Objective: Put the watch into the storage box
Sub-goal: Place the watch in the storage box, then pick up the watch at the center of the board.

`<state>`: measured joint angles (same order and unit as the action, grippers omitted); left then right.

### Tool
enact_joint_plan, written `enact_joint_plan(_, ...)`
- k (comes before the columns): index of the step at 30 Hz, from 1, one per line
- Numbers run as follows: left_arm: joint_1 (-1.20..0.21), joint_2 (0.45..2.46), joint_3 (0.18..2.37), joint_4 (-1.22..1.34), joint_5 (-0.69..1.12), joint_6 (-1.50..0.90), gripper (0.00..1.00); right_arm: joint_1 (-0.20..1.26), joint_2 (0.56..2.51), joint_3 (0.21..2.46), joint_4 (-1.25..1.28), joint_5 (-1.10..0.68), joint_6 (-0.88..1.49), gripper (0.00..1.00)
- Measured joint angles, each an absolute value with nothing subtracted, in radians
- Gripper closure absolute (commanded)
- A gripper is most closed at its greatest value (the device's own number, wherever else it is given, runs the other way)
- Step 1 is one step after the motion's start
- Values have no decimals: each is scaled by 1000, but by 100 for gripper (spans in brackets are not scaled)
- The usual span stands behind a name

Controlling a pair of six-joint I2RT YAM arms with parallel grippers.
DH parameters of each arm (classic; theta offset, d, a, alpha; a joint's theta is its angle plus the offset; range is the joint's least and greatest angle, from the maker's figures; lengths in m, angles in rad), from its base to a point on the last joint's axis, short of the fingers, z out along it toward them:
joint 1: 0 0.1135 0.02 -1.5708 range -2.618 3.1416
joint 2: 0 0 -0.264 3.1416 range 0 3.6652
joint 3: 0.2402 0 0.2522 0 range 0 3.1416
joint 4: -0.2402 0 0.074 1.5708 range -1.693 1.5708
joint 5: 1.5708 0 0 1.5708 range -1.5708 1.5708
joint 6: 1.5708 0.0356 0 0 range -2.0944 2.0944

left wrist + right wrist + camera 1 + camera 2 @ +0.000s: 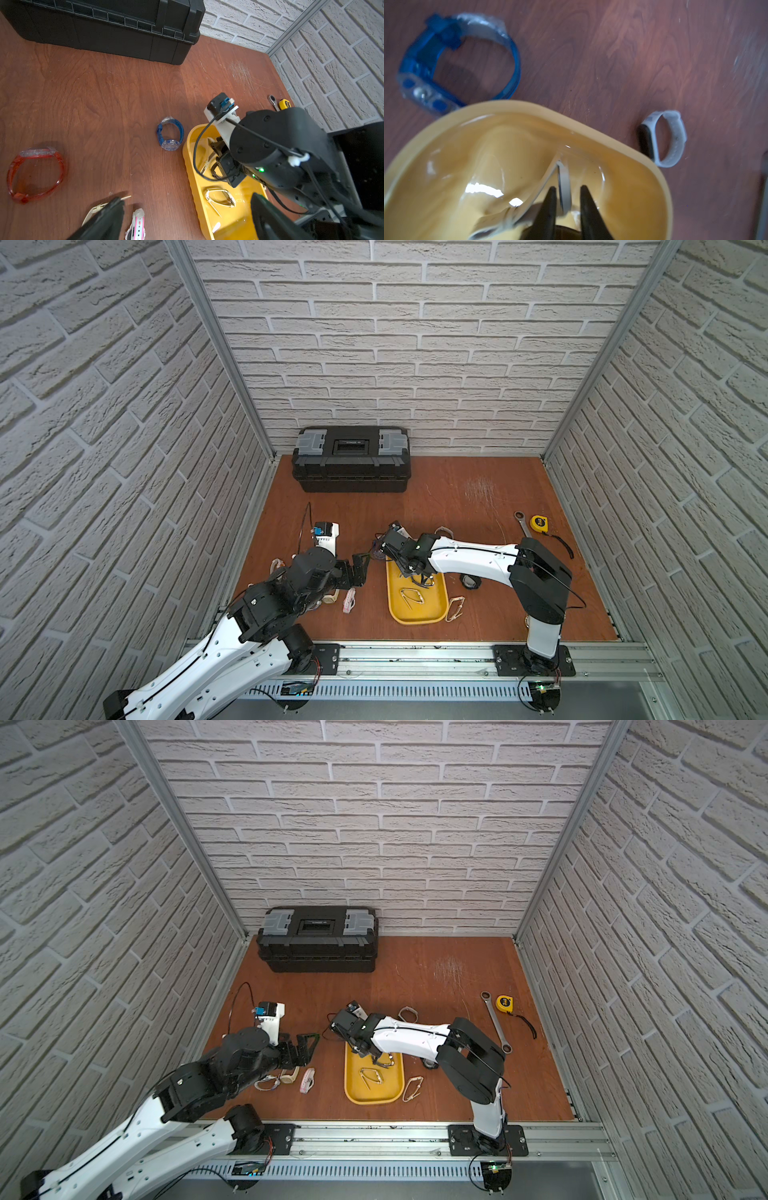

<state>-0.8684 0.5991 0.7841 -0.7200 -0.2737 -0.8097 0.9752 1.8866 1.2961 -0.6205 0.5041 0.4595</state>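
A: Top views both show the desk [457, 497] with the black toolbox [351, 460] pushed against the far wall, left of centre. It's shut and well apart from the work. Reads as parked, not the target.
B: Target?
A: The storage box [432, 608], yellow, near-centre between the two arms, long side running near to far. My guess is it sits there so either arm can reach it.
B: Arms?
A: Right arm stretches leftward over the box's far half, wrist tipped down. Probably so the drop lands on the box floor, not the rim. Left arm sits left of the box, out of the way.
B: Claw state?
A: Right claw [568, 188] is down inside the box, jaws parted partway. The pale strap of the watch [564, 182] stands between them. There's a gap on one side; the other is too close to call. Reads as let go, not pinched.
A: Left claw [187, 197] is spread wide with nothing in it, above the desk.
B: So the watch is in?
A: Looks so. It's in the far half of the box, near a pale watch [229, 200] lying mid-box. I judge only the lift-out is left.
B: Loose ones?
A: Blue watch [170, 135] just left of the box's far corner, grey band [668, 139] just off its far right corner, red watch [35, 174] further left. Risk is the strap snagging on the way up.
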Motion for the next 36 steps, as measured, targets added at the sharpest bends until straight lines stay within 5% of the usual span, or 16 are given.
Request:
enact_joint_plan(5,-868,587,784,-730,-277,-813,2,978,1767,1181,-563,474,466,40)
enact_joint_plan(13,-865,595,780,-728,-274,-813,2,949,1251,1049,-578,339,529,36)
enact_joint_plan(23,-988,772,751,-656,-239,-801,2,627,745,612,-709,94,735,23)
enact_joint_plan(29,-1157,926,758,-614,-279,-770,2,604,704,598,-795,81,707,22)
enact_joint_plan(36,-1230,938,748,-517,-318,-766,2,656,933,626,-843,144,679,25)
